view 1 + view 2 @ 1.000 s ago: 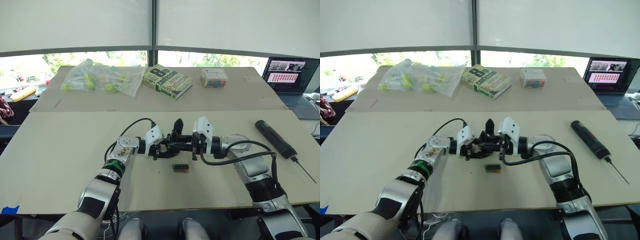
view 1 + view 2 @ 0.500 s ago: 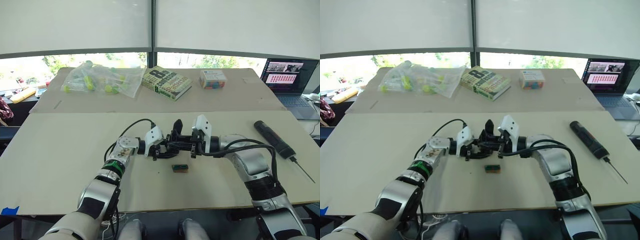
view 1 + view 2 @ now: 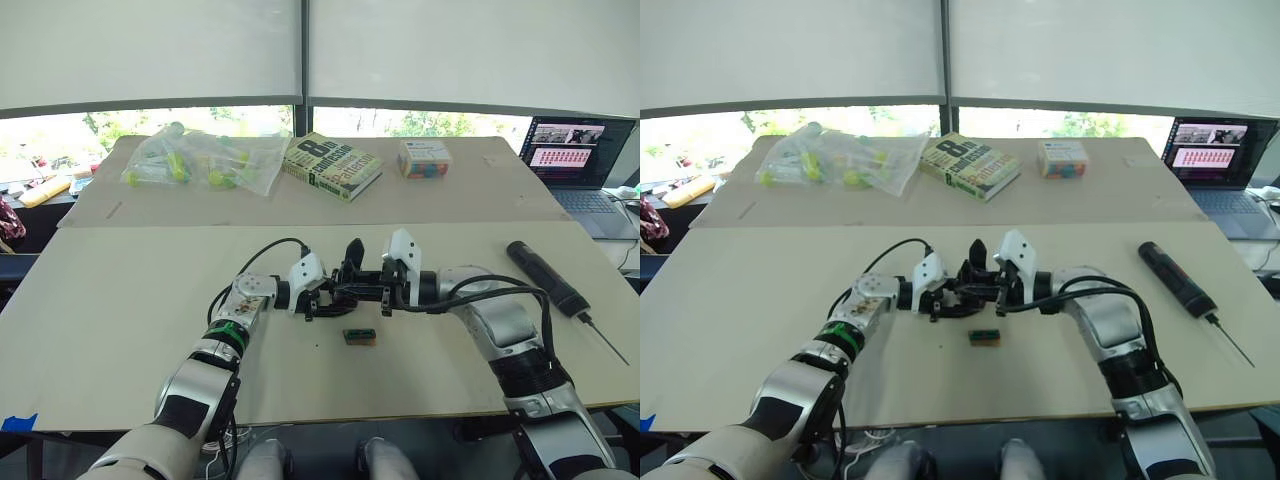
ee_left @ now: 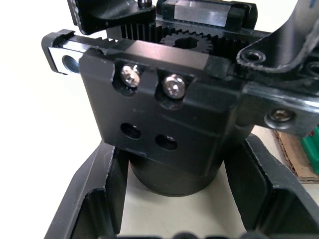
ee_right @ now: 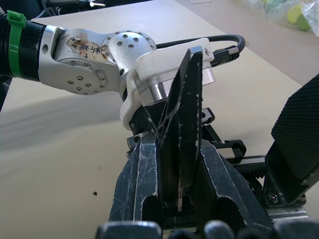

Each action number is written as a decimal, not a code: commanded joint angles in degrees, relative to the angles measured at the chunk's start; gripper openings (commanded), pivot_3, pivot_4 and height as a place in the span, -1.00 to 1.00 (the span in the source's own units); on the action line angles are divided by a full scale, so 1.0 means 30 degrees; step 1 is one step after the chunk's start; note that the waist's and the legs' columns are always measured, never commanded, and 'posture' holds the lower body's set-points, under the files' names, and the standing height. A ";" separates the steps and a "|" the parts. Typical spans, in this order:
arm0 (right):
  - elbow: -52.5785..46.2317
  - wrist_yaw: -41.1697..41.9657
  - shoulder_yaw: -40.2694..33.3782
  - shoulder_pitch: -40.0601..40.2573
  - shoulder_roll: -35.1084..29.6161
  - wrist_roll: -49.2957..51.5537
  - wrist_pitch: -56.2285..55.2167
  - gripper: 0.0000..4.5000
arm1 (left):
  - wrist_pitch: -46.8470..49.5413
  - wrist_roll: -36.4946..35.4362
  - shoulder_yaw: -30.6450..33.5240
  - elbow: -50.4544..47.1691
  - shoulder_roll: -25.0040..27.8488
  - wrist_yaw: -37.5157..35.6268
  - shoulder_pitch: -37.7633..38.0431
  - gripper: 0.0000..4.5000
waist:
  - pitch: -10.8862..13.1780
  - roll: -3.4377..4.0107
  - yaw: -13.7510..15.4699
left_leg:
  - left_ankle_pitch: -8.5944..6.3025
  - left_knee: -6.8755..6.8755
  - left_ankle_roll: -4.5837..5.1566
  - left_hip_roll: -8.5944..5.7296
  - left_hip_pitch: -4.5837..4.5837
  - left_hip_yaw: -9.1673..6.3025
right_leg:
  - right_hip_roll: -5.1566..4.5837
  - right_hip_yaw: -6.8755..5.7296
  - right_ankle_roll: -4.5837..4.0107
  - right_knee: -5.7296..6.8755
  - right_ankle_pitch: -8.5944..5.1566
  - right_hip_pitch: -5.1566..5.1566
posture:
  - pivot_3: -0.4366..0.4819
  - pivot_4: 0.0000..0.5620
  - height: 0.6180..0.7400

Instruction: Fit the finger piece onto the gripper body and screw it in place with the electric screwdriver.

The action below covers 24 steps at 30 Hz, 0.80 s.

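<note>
Change since a second ago: none; both grippers and the body between them sit where they were; the small box and the screwdriver have not shifted.
Bag (image 3: 205, 157): clear plastic, yellow-green balls inside, on the far table at the left.
Left gripper (image 3: 318, 297): at mid-table, pointing right; its fingers (image 4: 94, 199) are pinched on the round base of the body, one on each side.
Body (image 4: 164, 124): black block held between the two grippers, just off the near table; two screws sit in its upper face, two empty holes below them, rack teeth and a gear on top.
Book (image 3: 333, 164): lying flat on the far table, behind the grippers.
Small box (image 3: 360, 336): green-brown, on the table just in front of the body, touching nothing.
Finger piece (image 5: 183, 124): black wedge, upright, standing on the body.
Right gripper (image 3: 375, 295): pointing left, meeting the left one; its two pads squeeze the finger piece from both sides.
Carton (image 3: 425, 158): small, pale, coloured print, on the far table right of the book.
Screwdriver (image 3: 548, 277): lying on the table well right of the grippers, bit toward the near right edge, untouched.
Laptop (image 3: 578, 158): open, screen lit, at the far right.
</note>
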 commanded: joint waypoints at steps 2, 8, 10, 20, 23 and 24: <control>0.1322 -0.0236 0.0640 0.0537 -0.1021 -0.0890 0.2497 -0.82 | 0.0100 0.0124 -0.0288 -0.0181 -0.0230 -0.0574 0.0336 0.02 | -0.0014 0.0003 0.0010 | 0.0000 -0.0004 0.0000 0.0000 0.0000 -0.0001 | -0.0001 -0.0001 -0.0001 -0.0002 0.0000 0.0000 | -0.05 -0.47 1.00; 0.1432 -0.0585 0.0671 0.0444 -0.0914 -0.1013 0.2290 -0.82 | 0.0120 0.0130 -0.0293 -0.0181 -0.0278 -0.0545 0.0367 0.02 | -0.0056 0.0000 0.0019 | -0.0005 -0.0016 0.0005 -0.0001 -0.0003 -0.0001 | -0.0007 -0.0001 0.0000 -0.0021 -0.0001 -0.0001 | -0.05 -0.47 1.00; 0.1196 -0.0516 0.0661 0.0473 -0.0879 -0.0944 0.2145 -0.82 | 0.0118 0.0134 -0.0289 -0.0166 -0.0277 -0.0528 0.0349 0.02 | -0.0059 0.0001 0.0019 | -0.0005 -0.0018 0.0006 -0.0001 -0.0003 -0.0001 | -0.0006 -0.0002 0.0000 -0.0021 -0.0002 -0.0001 | -0.05 -0.47 1.00; 0.0632 -0.0436 0.0471 -0.0015 -0.0638 -0.0592 0.2044 -0.82 | 0.0079 0.0151 -0.0260 -0.0077 -0.0277 -0.0435 0.0275 0.02 | -0.0060 0.0001 0.0016 | -0.0005 -0.0022 0.0005 0.0000 -0.0007 -0.0001 | -0.0008 -0.0002 0.0000 -0.0023 -0.0002 -0.0006 | -0.05 -0.47 1.00; 0.0476 -0.0294 0.0471 0.0024 -0.0658 -0.0561 0.1803 -0.82 | 0.0071 0.0139 -0.0245 -0.0079 -0.0287 -0.0407 0.0275 0.02 | -0.0060 0.0000 0.0016 | -0.0005 -0.0021 0.0005 0.0001 -0.0009 -0.0001 | -0.0009 -0.0002 0.0000 -0.0023 -0.0002 -0.0008 | -0.05 -0.47 1.00; 0.0440 -0.0239 0.0442 0.0040 -0.0653 -0.0523 0.1712 -0.82 | 0.0072 0.0135 -0.0242 -0.0085 -0.0290 -0.0399 0.0283 0.02 | -0.0060 0.0000 0.0016 | -0.0005 -0.0023 0.0005 0.0001 -0.0009 -0.0001 | -0.0009 -0.0002 0.0000 -0.0024 -0.0002 -0.0009 | -0.05 -0.47 1.00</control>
